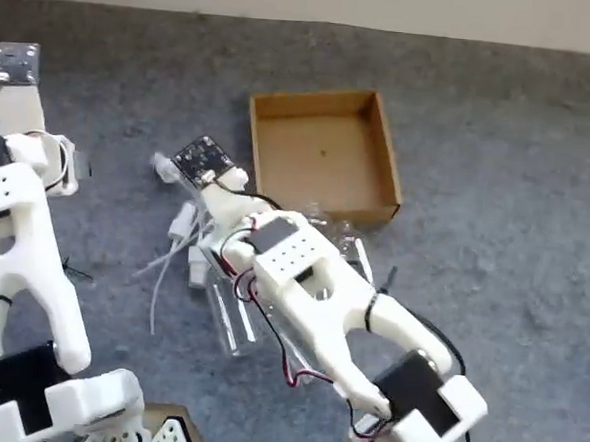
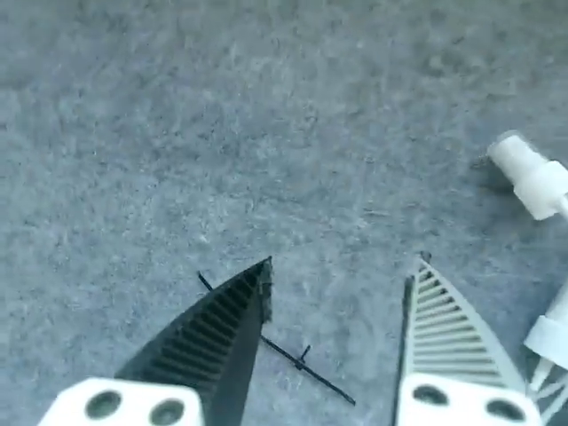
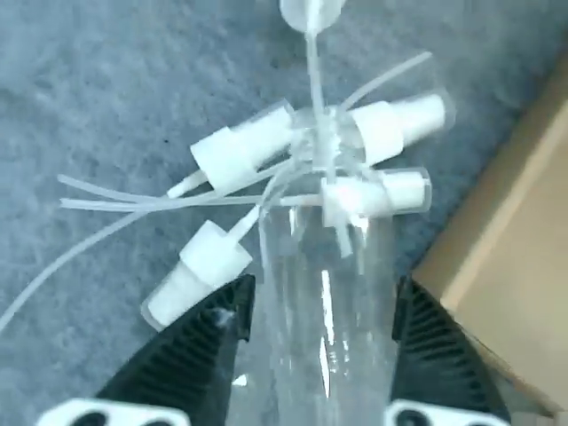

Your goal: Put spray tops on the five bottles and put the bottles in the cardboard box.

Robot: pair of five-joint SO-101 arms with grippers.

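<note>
Grey carpet (image 1: pixel 500 143) underlying all, right gripper (image 3: pixel 324 284) straddling a clear bottle (image 3: pixel 328 240) with jaws spread, spray tops (image 3: pixel 240 146) lying adjacent, left gripper (image 2: pixel 344 261) gaping.

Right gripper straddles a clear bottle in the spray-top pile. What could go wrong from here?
1. The spray tops lie with their tubes crossed at the mouth of the bottle, so the right gripper, closing on it, could drag the tangle along.
2. The smooth bottle might slip or roll out of the grip.
3. The cardboard box sits close beside it; a swing could nudge its wall.
</note>
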